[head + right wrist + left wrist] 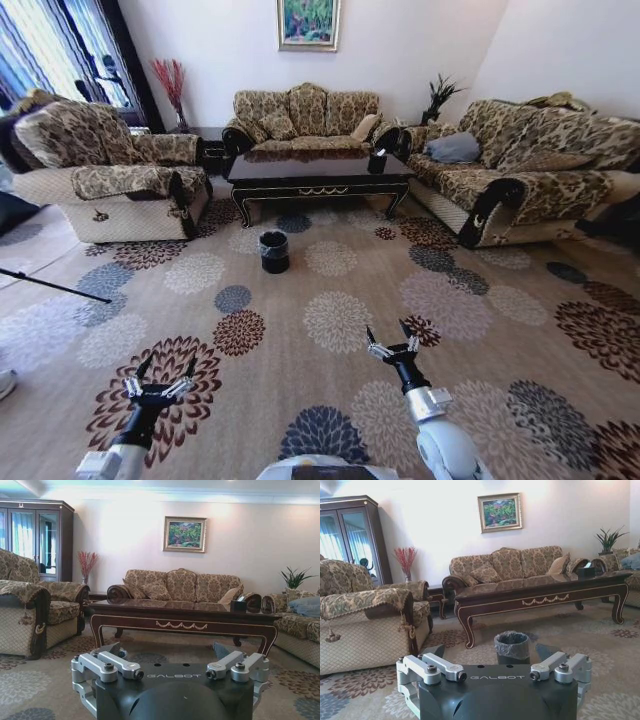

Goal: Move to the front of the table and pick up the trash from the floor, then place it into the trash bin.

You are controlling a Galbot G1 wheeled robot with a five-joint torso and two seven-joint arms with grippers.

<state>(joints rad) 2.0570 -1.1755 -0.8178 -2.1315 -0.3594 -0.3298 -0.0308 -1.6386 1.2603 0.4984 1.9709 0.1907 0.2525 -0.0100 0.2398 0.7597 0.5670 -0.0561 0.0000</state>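
The dark-brown table [320, 170] stands ahead across the flower-patterned floor [335, 320]. The small black trash bin [274, 251], lined with a clear bag, sits on the carpet a little in front of the table's left half. The trash is out of view. My left gripper [165, 368] and right gripper [388, 332] hover well above the carpet, both open and holding nothing. From the left wrist, the open left gripper [489, 651] faces the trash bin [512, 647] and the table [545, 587]. The right gripper [165, 649] faces the table [180, 612].
A patterned armchair [110, 185] stands at the left, a sofa [305, 115] behind the table and another sofa [520, 160] at the right. A black tissue box [377, 160] rests on the table. A thin black rod [50, 285] lies across the carpet at far left.
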